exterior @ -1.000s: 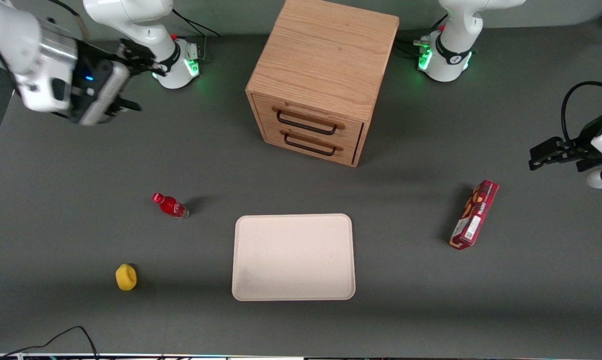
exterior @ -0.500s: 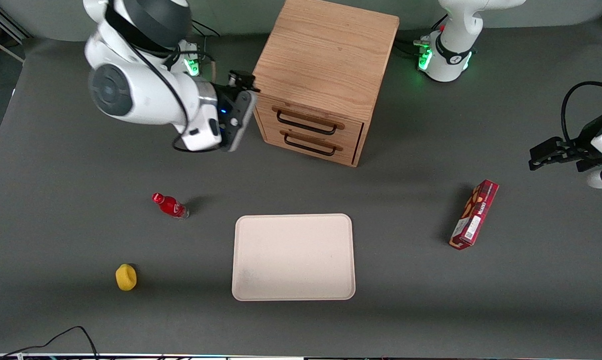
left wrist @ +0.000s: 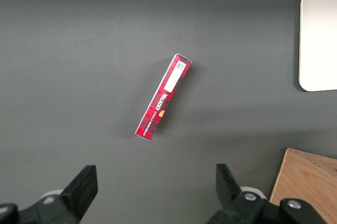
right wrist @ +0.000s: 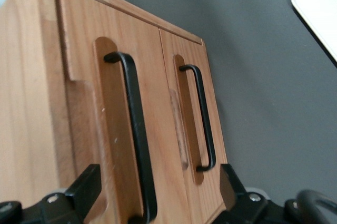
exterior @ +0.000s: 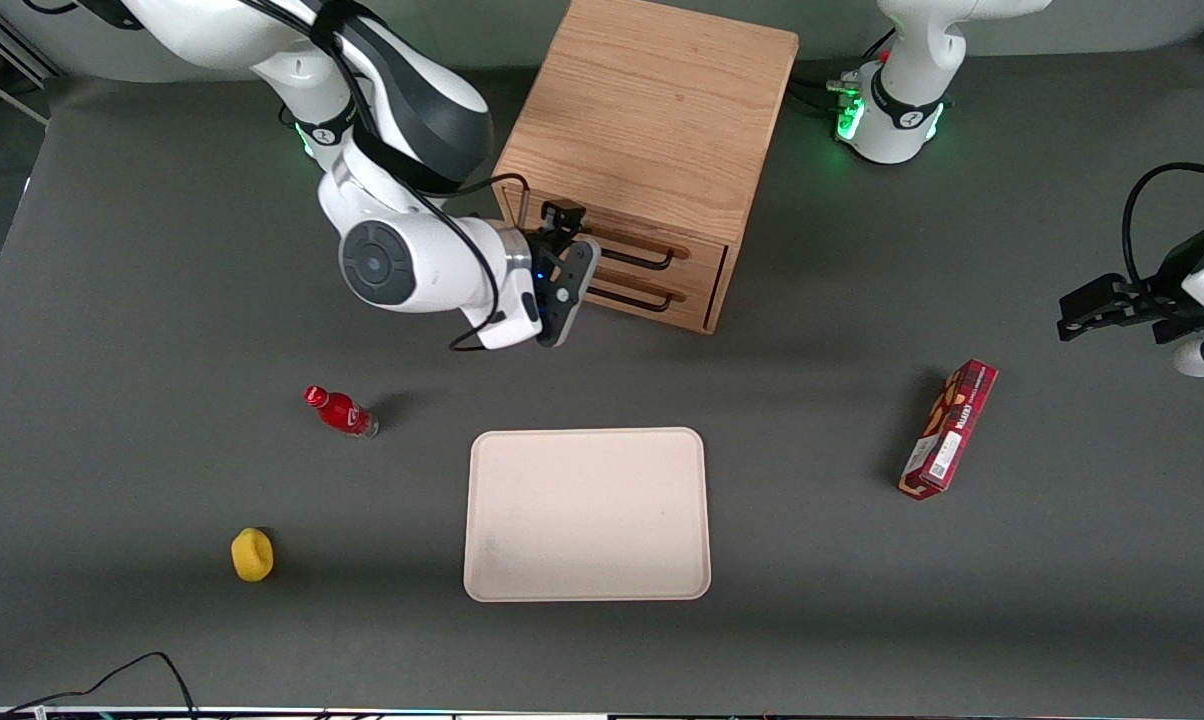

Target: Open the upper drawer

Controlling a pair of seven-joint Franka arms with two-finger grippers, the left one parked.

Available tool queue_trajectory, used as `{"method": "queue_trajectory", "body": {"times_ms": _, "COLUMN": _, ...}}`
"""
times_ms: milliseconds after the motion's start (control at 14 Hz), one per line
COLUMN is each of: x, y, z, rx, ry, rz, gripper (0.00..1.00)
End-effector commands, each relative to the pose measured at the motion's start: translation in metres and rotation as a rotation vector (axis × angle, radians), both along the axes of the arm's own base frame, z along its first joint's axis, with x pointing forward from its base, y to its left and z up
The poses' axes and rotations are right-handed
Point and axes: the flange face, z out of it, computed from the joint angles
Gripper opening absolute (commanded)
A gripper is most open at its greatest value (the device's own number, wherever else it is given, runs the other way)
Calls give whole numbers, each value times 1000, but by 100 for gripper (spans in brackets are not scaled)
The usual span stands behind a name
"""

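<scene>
End effector (exterior: pixel 584 262) has reached upper drawer (exterior: pixel 662 240) — fingers spread.

Red bottle (exterior: pixel 340 411) (standing upright), yellow fruit (exterior: pixel 252 555), cream tray (exterior: pixel 587 515), red box (exterior: pixel 948 428)

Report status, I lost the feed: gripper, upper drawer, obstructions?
Gripper open, in front of the upper drawer's handle, not gripping. Upper drawer shut. Nothing blocking.
</scene>
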Motion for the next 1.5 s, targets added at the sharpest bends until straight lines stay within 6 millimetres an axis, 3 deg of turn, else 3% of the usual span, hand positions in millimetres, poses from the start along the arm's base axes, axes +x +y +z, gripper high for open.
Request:
{"method": "queue_trajectory", "body": {"times_ms": 0, "x": -5, "y": 20, "z": -15, "rx": -39, "ry": -1, "rz": -35, "gripper": 100}}
{"method": "queue_trajectory", "body": {"times_ms": 143, "x": -11, "y": 33, "z": -26, "rx": -58, "ry": -16, "rz": -28, "gripper": 100}}
{"method": "queue_trajectory", "body": {"times_ms": 643, "x": -12, "y": 41, "z": -49, "rx": -73, "ry": -17, "rz": -17, "gripper": 100}}
{"method": "queue_trajectory", "body": {"times_ms": 786, "x": 2, "y": 38, "z": -65, "rx": -77, "ry": -25, "rz": -29, "gripper": 100}}
{"method": "queue_trajectory", "body": {"times_ms": 1000, "x": 33, "y": 31, "z": -54, "rx": -50, "ry": -51, "rz": -67, "gripper": 100}}
{"method": "queue_trajectory", "body": {"times_ms": 1429, "x": 69, "y": 6, "z": -47, "rx": -55, "ry": -52, "rz": -107, "gripper": 100}}
